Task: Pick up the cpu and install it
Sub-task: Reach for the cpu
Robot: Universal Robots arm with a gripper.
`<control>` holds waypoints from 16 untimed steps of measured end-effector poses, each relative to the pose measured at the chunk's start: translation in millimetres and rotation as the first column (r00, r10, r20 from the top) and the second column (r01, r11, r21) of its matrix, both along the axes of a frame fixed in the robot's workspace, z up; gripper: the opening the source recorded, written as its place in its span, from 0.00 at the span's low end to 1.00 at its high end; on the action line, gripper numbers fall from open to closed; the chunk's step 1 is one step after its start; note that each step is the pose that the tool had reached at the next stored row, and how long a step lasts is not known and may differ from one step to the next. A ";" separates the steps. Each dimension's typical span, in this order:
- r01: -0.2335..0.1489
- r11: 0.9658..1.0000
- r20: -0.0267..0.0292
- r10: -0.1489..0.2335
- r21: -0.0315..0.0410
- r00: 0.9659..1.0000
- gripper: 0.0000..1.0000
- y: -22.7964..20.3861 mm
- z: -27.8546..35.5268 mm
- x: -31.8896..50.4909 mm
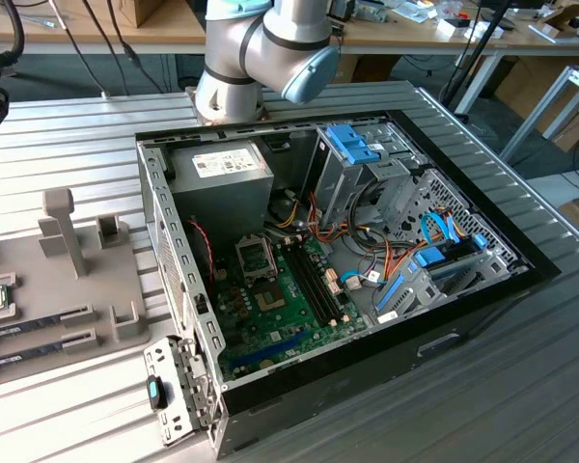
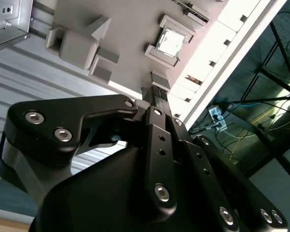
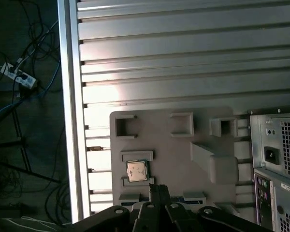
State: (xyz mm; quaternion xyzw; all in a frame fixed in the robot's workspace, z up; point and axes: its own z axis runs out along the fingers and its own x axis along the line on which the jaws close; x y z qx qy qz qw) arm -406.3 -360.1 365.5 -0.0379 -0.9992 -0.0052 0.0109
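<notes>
Silvery, green-rimmed, the cpu (image 3: 137, 170) lies in its cradle on the grey fixture plate (image 3: 174, 145), near the plate's edge farthest from the computer case (image 1: 174, 289) — not yet picked. The gripper (image 3: 158, 187) hangs over the plate, fingers pressed together on nothing — pickup and installation both remain.

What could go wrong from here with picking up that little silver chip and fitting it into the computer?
1. The cpu sits in a framed recess of the gray holder; the tool, hovering over the holder with jaws shut, might knock the frame or grip the chip crookedly.
2. The socket lies deep in the open case near cables; the chip could snag or land misaligned.
</notes>
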 end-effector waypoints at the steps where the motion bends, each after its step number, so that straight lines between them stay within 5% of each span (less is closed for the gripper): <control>1: 0.000 1.000 0.000 0.000 0.000 1.000 0.11 0.0 -0.9 -0.2; 6: 0.000 1.000 0.000 0.000 0.000 1.000 0.11 0.0 -9.2 -0.3; 7: 0.000 1.000 0.000 0.000 0.000 1.000 0.11 0.0 -15.3 -0.8; 9: 0.000 1.000 0.000 0.000 0.000 1.000 0.11 0.0 -23.4 -12.0; 16: 0.000 1.000 0.000 0.000 0.000 1.000 0.11 -1.2 -31.1 -17.1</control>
